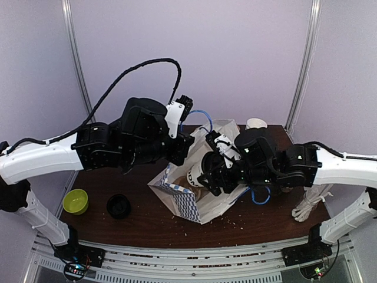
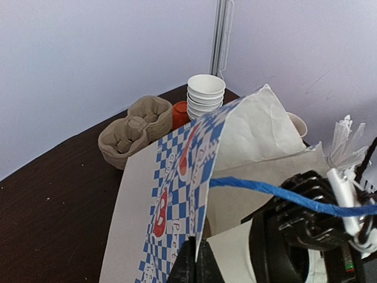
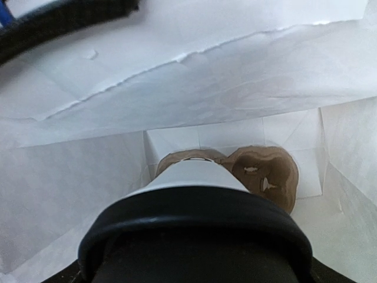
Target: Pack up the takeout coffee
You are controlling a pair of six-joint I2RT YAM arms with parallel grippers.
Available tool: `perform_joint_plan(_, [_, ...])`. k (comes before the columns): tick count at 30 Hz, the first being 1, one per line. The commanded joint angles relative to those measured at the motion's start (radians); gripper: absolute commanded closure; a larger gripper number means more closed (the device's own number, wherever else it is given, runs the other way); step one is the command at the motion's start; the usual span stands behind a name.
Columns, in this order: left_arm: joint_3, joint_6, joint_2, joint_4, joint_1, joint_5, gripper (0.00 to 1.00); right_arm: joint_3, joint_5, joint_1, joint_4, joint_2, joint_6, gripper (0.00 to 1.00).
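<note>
The takeout coffee (image 3: 194, 177) fills the right wrist view, black lid nearest the camera, white body pointing into a white paper bag (image 3: 88, 177). My right gripper (image 1: 207, 174) holds it at the bag's mouth; its fingers are hidden behind the lid in the wrist view. In the top view the cup (image 1: 195, 175) sits just inside the opening of the blue-checked bag (image 1: 185, 203). A brown pulp cup carrier (image 3: 262, 171) lies at the bag's bottom, beyond the cup. My left gripper (image 2: 196, 262) is shut on the bag's upper rim (image 2: 206, 177) and holds it up.
A stack of lidless paper cups (image 2: 206, 94), another brown carrier (image 2: 132, 130) and an orange object (image 2: 179, 112) stand at the back. A green bowl (image 1: 75, 201) and a black lid (image 1: 119, 206) lie front left. White straws (image 1: 307, 205) lie at the right.
</note>
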Motion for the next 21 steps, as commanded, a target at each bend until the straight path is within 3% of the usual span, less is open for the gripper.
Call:
perform_joint_plan(1, [-0.032, -0.030, -0.036, 0.081, -0.007, 0.043, 1.00, -0.065, 0.135, 0.020, 0.153, 0.010, -0.017, 0.16])
perform_joint_plan(10, [-0.063, -0.045, -0.038, 0.095, -0.009, 0.094, 1.00, -0.152, 0.283, 0.018, 0.288, 0.052, -0.021, 0.16])
perform_joint_plan(21, [-0.072, -0.025, -0.029, 0.107, -0.020, 0.165, 1.00, -0.330, 0.295, 0.019, 0.405, 0.013, 0.053, 0.16])
